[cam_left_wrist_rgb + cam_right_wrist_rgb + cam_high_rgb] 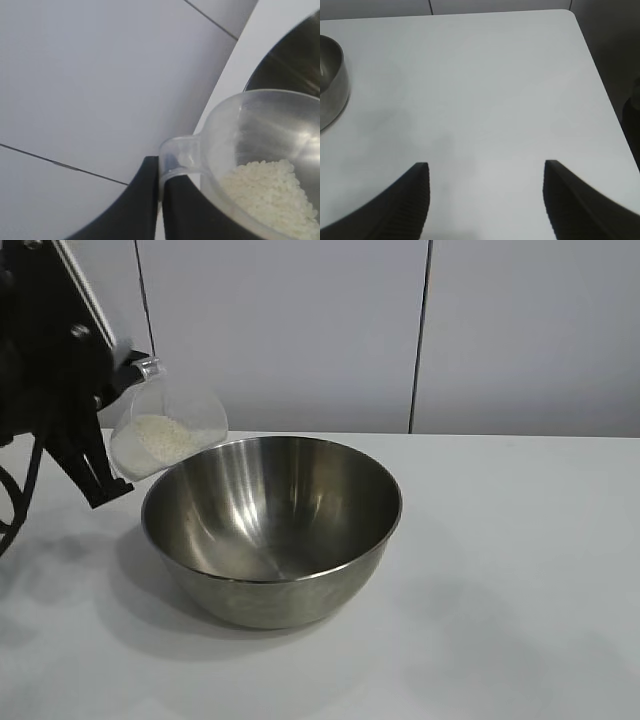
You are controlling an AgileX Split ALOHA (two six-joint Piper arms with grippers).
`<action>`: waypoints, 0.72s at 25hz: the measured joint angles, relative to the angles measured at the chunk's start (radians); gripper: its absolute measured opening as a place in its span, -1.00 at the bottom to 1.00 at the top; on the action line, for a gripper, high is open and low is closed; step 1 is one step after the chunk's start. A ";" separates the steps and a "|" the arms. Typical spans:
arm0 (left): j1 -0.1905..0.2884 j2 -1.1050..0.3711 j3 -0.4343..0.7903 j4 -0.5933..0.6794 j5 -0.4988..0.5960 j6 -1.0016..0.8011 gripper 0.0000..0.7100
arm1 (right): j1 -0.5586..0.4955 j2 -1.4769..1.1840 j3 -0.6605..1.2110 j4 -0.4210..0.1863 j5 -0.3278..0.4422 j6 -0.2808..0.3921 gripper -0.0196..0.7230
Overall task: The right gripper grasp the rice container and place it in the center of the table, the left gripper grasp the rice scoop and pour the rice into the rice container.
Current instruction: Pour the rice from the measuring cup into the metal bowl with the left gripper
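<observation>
The rice container (270,530), a large shiny steel bowl, stands on the white table (520,570) with bare steel showing inside. My left gripper (128,368) is shut on the handle tab of the rice scoop (170,425), a clear plastic cup held tilted just above and outside the bowl's left rim. White rice (155,440) lies heaped in the scoop. In the left wrist view the left gripper (161,175) pinches the tab of the scoop (260,130), with the rice (270,190) inside and the bowl (290,55) beyond. My right gripper (486,164) hangs open over bare table, the bowl (330,80) off to one side.
A pale panelled wall (300,330) rises behind the table. In the right wrist view the table's edge and corner (572,15) show, with dark floor past them. The right arm is outside the exterior view.
</observation>
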 joint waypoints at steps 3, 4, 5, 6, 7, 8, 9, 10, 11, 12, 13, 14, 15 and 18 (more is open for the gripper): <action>-0.048 0.000 -0.032 -0.099 0.000 0.271 -0.97 | 0.000 0.000 0.000 0.000 0.000 0.000 0.27; -0.060 0.000 -0.044 -0.103 0.000 0.325 -0.97 | 0.000 0.000 0.000 0.000 0.000 0.000 0.27; -0.074 0.000 -0.054 -0.102 -0.002 0.382 -0.97 | 0.000 0.000 0.000 0.000 0.000 0.000 0.27; -0.088 0.000 -0.067 -0.093 -0.003 0.437 -0.97 | 0.000 0.000 0.000 0.000 0.000 0.000 0.27; -0.101 0.000 -0.079 -0.082 -0.004 0.491 -0.97 | 0.000 0.000 0.000 0.000 0.000 0.000 0.27; -0.109 0.000 -0.089 -0.068 -0.003 0.536 -0.97 | 0.000 0.000 0.000 0.000 0.000 0.000 0.27; -0.118 0.003 -0.102 -0.057 -0.003 0.588 -0.97 | 0.000 0.000 0.000 0.000 0.000 0.000 0.27; -0.124 0.012 -0.115 -0.050 -0.003 0.641 -0.97 | 0.000 0.000 0.000 0.000 0.000 0.000 0.27; -0.130 0.026 -0.128 -0.047 -0.004 0.689 -0.97 | 0.000 0.000 0.000 0.000 0.000 0.000 0.27; -0.135 0.045 -0.138 -0.045 -0.005 0.749 -0.97 | 0.000 0.000 0.000 0.000 0.000 0.000 0.27; -0.137 0.062 -0.146 -0.044 -0.005 0.814 -0.97 | 0.000 0.000 0.000 0.000 0.000 0.000 0.27; -0.138 0.086 -0.152 -0.044 -0.005 0.883 -0.97 | 0.000 0.000 0.000 0.000 0.000 0.000 0.27; -0.138 0.109 -0.156 -0.044 -0.003 0.932 -0.97 | 0.000 0.000 0.000 0.000 0.000 0.000 0.27; -0.138 0.163 -0.179 -0.048 0.000 1.007 -0.97 | 0.000 0.000 0.000 0.000 0.001 0.000 0.27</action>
